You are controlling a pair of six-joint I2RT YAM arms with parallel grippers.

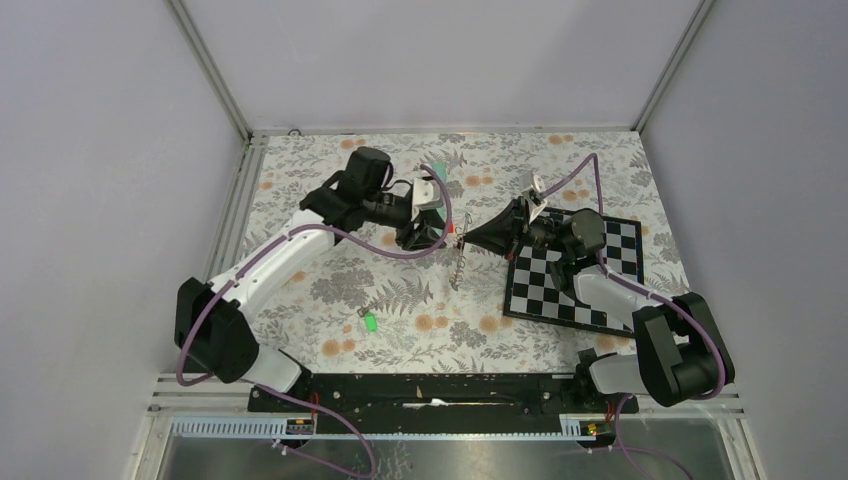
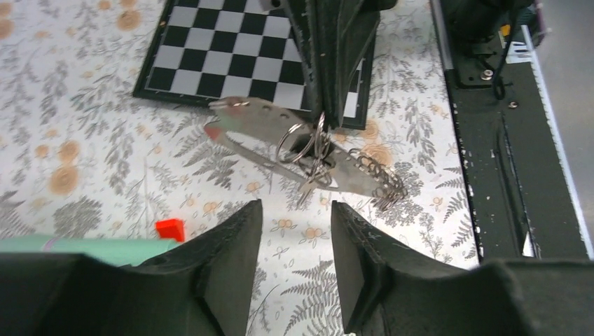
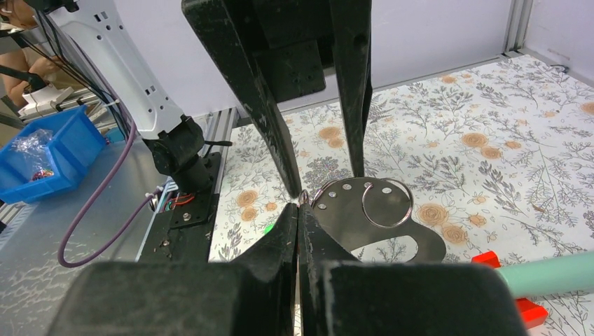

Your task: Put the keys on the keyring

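The keyring (image 2: 270, 126), a flat grey strap loop with holes and wire rings (image 2: 308, 143), hangs above the table. My right gripper (image 3: 300, 204) is shut on its edge, and its dark fingers (image 2: 336, 56) come down onto it in the left wrist view. A chain dangles from the rings. My left gripper (image 2: 295, 231) stands open just short of the keyring with nothing between its fingers. The green-headed key (image 1: 370, 322) lies on the table, nearer the arm bases. From above, both grippers (image 1: 440, 238) (image 1: 468, 240) meet at mid-table.
A checkerboard (image 1: 575, 275) lies under the right arm. A teal stick (image 3: 553, 273) with a red base (image 2: 170, 229) lies close to the left gripper. The black mounting rail (image 1: 440, 390) runs along the near edge, and frame walls enclose the flowered table (image 1: 330, 290).
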